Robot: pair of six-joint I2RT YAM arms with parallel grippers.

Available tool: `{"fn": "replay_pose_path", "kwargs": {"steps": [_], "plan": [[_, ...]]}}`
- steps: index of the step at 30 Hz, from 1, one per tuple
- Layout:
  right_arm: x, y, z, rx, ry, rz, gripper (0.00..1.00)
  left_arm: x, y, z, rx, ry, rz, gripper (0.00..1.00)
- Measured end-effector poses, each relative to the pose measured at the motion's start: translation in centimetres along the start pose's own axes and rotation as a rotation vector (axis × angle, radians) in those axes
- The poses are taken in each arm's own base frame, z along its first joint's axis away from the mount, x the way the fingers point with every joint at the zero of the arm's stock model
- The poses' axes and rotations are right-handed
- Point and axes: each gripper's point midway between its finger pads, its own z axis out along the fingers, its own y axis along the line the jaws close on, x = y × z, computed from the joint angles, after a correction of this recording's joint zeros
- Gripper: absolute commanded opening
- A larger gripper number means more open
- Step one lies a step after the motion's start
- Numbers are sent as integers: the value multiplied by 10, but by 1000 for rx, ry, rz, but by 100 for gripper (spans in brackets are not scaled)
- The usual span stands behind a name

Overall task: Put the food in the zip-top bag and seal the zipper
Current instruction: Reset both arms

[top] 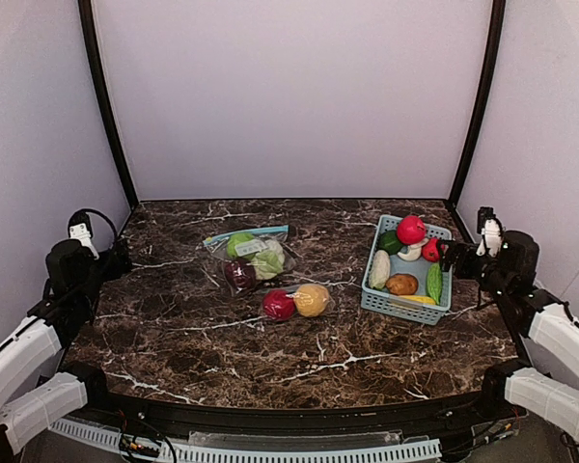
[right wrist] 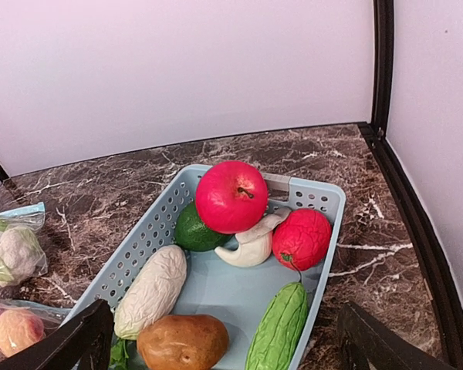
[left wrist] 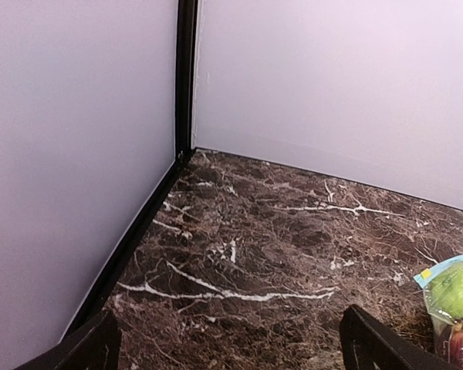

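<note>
**Marble tabletop, bag part-filled, both pincers free**

The right pincer [right wrist: 225,306] hangs released, jaws spread wide and holding nothing, over the right rim of the pale blue basket [right wrist: 312,191]. Toward the basket's near end lie a potato [right wrist: 181,341], a white ribbed piece [right wrist: 150,291] and a green gourd [right wrist: 278,335]. Further back a red apple [right wrist: 231,196] sits on top of the pile, touching a round green piece [right wrist: 194,230] and a white curved piece [right wrist: 251,248], with a wrinkled red fruit [right wrist: 301,239] alongside.

The left pincer [left wrist: 231,312] is also released and empty, over bare tabletop [left wrist: 239,254] at the far left. It is well apart from the bag [top: 256,256] lying mid-table. That bag holds a green piece, a cauliflower [top: 268,262] and something dark red. Its blue zipper strip [top: 246,235] runs along the far edge, and I cannot tell whether the mouth is open. A red piece [top: 278,305] and a yellow-orange piece [top: 312,300] lie just nearer, under clear plastic. Whether that is the same bag is unclear.

Loading looks partly done, with sealing not yet due. The next move probably calls for the right pincer to drop onto the exposed apple, while the left comes in to steady the bag's mouth.
</note>
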Motion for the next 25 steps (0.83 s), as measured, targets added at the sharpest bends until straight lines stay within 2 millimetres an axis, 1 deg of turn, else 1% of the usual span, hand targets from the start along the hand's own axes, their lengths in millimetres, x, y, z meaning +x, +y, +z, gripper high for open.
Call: {"fn": "replay_pose_path", "kwargs": {"steps": [3,6,9,11,14,17,19,25], "plan": [[5,-4,-6,-2,-89,-54,98,16,4,2,2,-48,38,100],[15,-12,-8,25,-138,-108,99,41,8,8,-7,-34,92,100],[27,-21,-10,59,-171,-160,98,56,9,17,-17,-12,140,100],[30,-25,-12,78,-190,-183,99,59,9,21,-18,-21,154,100],[20,-26,-17,88,-249,-201,99,60,8,24,-17,-29,161,100],[9,-25,-24,94,-304,-208,99,56,7,25,-14,-50,156,100],[5,-25,-26,97,-323,-210,99,51,6,24,-11,-67,151,100],[3,-25,-30,99,-346,-214,99,45,8,20,-17,-99,142,100]]}}
